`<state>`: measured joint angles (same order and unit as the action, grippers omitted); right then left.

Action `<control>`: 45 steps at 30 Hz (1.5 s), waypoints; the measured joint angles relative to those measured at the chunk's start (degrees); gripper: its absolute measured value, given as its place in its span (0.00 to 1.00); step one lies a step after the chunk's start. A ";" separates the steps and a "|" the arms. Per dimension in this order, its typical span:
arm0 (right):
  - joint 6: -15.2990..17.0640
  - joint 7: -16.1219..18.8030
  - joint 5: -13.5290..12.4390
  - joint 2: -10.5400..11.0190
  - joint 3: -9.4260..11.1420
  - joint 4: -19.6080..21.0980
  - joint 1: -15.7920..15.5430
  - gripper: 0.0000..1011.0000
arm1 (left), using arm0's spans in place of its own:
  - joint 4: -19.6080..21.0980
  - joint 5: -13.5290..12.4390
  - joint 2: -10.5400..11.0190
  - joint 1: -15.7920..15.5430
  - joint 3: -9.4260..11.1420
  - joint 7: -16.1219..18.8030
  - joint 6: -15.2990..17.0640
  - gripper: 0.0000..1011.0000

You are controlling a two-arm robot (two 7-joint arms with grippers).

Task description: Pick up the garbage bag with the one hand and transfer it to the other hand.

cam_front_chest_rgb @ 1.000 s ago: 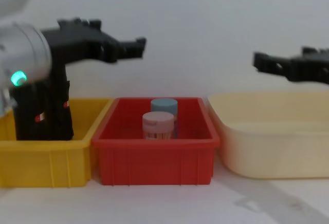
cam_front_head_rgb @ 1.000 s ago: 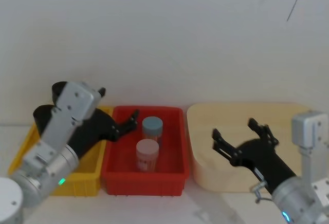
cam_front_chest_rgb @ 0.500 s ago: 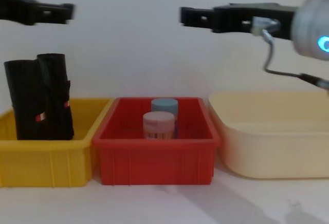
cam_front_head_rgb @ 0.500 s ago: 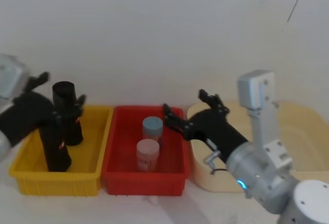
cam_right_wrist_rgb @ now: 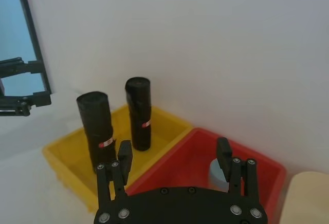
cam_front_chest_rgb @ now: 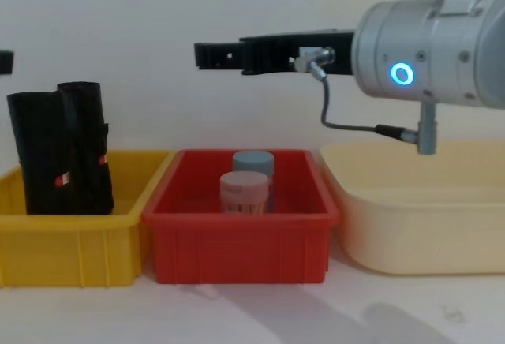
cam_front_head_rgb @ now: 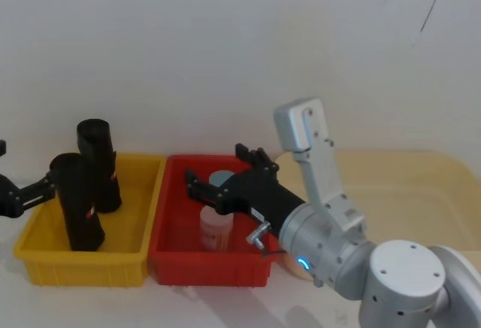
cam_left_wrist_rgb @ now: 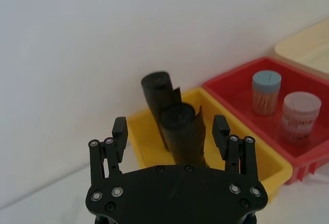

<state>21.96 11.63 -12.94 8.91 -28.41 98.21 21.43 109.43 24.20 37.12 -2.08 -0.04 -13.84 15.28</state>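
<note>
reaching step: empty left claw, wide open, must next grip the garbage bag; right claw open too

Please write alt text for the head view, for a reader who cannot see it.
The right end effector, open, reaches across above the red bin with two jars. At the left edge, the open left end effector is near the yellow bin, where two black rolls stand upright.
</note>
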 joint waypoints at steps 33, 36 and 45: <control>4.99 3.06 0.80 -2.42 -1.79 -4.25 3.01 0.99 | -14.72 -0.11 -2.18 -8.14 5.90 -6.36 -2.28 0.99; 5.16 3.24 0.90 -2.42 -1.74 -4.43 3.10 0.99 | -15.71 -0.12 -2.43 -9.06 6.38 -6.75 -2.49 0.99; 5.67 3.72 1.18 -2.64 -1.32 -5.68 3.51 0.99 | -19.53 0.65 -3.74 -12.92 8.51 -9.19 -3.34 0.99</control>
<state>27.63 15.35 -11.76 6.27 -29.73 92.53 24.94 89.90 24.85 33.38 -15.00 8.48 -23.03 11.94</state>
